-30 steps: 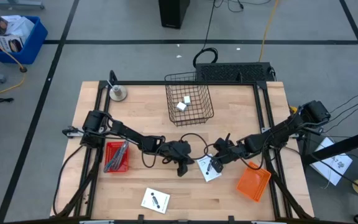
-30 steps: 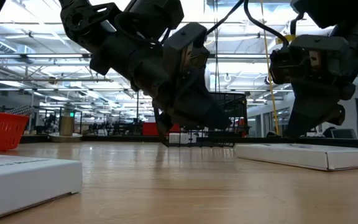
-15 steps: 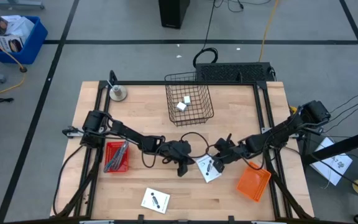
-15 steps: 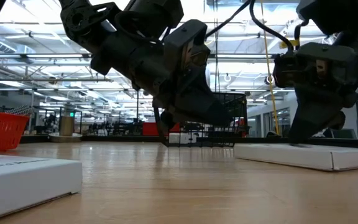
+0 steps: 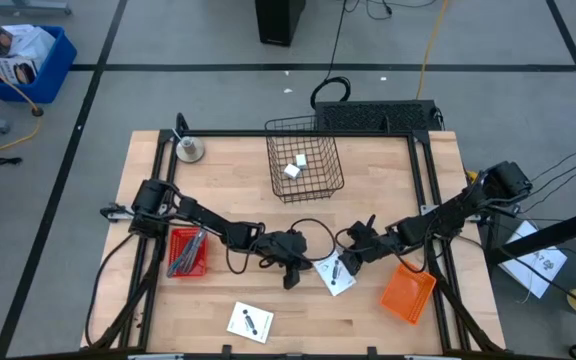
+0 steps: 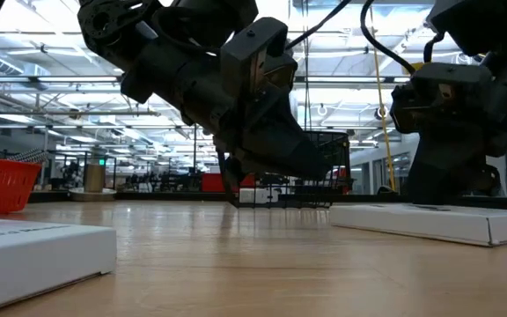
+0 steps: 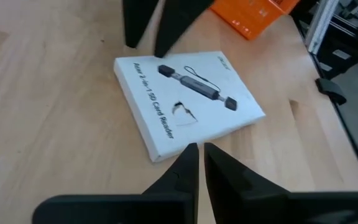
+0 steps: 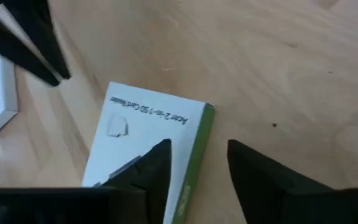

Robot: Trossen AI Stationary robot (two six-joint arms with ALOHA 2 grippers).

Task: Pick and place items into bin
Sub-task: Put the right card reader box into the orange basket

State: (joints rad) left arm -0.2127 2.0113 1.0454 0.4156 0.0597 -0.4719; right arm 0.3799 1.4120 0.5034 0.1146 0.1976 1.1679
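Note:
A white card box (image 5: 336,272) with a black mark lies flat on the table between both grippers. My right gripper (image 8: 199,148) is open. One finger is over the box's top and the other beyond its green long edge (image 8: 201,127). My left gripper (image 7: 199,155) is shut but for a thin slit. It hangs just above the box's near corner (image 7: 157,152), clear of it in the low view (image 6: 319,167). A second white card (image 5: 250,322) lies flat near the front edge. The black wire bin (image 5: 305,165) at the back holds white blocks (image 5: 296,165). My right gripper comes at the box slanting down, its fingers (image 8: 157,165) astride the green long edge. In the low view its underside (image 6: 438,198) reaches down to the box's top. Whether it touches the box, I cannot tell.
A red tray (image 5: 188,252) with tools stands at the left. An orange tray (image 5: 408,292) sits tilted at the right front, close to my right arm. A round metal piece (image 5: 190,150) stands at the far left corner. Black rails frame the table.
My right gripper has opened over the white card box, staying about where it was. The box has turned slightly.

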